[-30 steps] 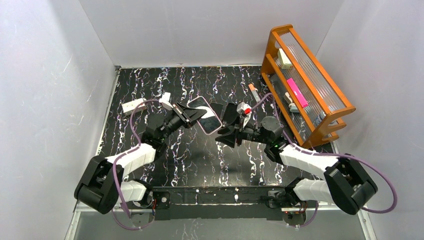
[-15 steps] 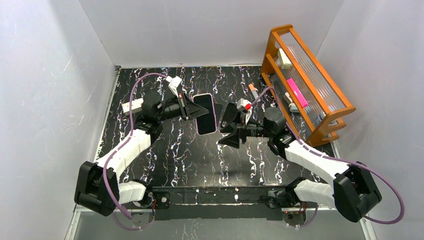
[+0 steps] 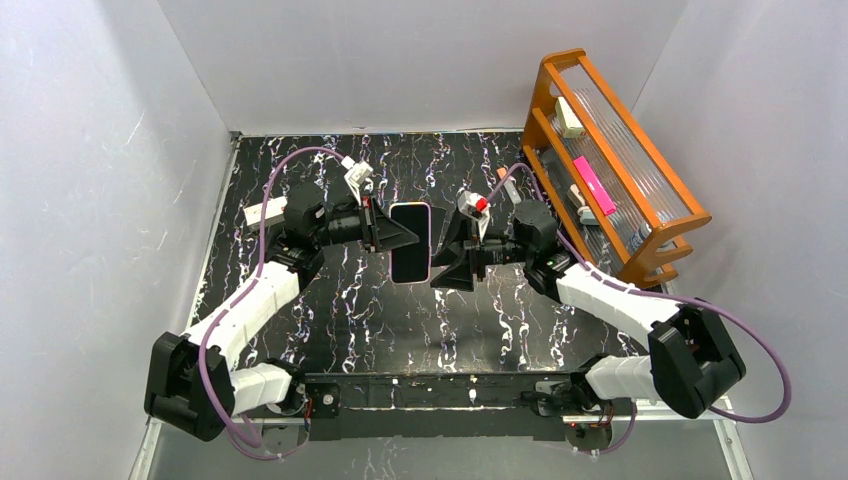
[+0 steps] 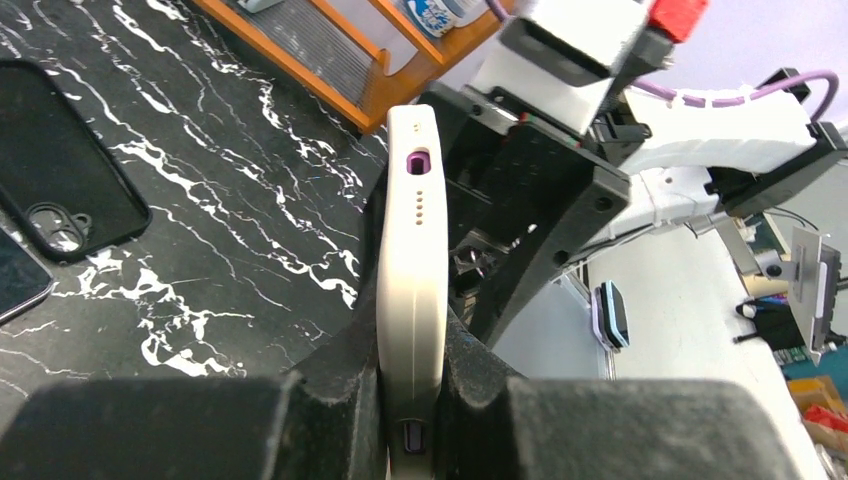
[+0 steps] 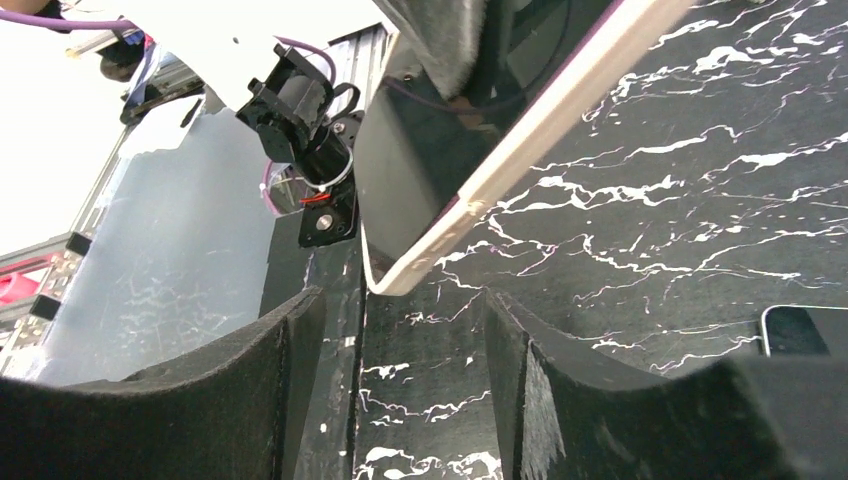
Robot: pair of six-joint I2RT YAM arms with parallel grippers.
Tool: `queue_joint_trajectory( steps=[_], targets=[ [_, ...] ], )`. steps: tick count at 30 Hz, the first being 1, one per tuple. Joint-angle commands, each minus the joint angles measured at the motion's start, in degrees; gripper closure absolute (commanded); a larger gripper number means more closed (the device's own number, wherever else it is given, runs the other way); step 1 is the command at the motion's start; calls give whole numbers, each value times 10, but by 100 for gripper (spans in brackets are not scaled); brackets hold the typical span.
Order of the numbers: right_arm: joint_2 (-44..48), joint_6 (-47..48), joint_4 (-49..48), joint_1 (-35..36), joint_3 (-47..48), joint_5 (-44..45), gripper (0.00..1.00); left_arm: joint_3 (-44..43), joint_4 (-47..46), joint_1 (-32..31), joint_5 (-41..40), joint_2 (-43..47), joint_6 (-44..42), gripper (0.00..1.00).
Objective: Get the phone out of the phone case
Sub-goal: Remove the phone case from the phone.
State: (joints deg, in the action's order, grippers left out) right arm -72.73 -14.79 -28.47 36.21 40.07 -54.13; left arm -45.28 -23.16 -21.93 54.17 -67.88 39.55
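Observation:
My left gripper is shut on the phone case, a cream case with the dark phone still inside, held above the table's middle. In the left wrist view the case stands edge-on between my fingers, port end pointing away. My right gripper is open, right beside the phone's right side. In the right wrist view the case's lower corner hangs just ahead of the open right gripper, not between the pads.
An orange wooden rack with small items stands at the right. A white block lies at the left. An empty black case and another phone lie on the marbled black table.
My left arm raised the cased phone and swung it upright toward the centre. The right gripper opened wider and stayed at the phone's side.

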Motion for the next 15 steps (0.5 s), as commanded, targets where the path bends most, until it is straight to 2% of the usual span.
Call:
queue_joint_trajectory(
  steps=[1,6,9,15],
  targets=[
    [-17,-7,-37,10,28,-33,35,-29,-36,-11,29,35,2,100],
    [-28,-10,-53,18,31,-38,40,-30,-45,-24,34,32,10,100],
    [-32,-7,-55,18,37,-47,47,-30,-48,-30,31,33,11,100],
    [-38,15,-47,21,43,-66,70,-31,-52,-37,28,24,28,100]
  ],
)
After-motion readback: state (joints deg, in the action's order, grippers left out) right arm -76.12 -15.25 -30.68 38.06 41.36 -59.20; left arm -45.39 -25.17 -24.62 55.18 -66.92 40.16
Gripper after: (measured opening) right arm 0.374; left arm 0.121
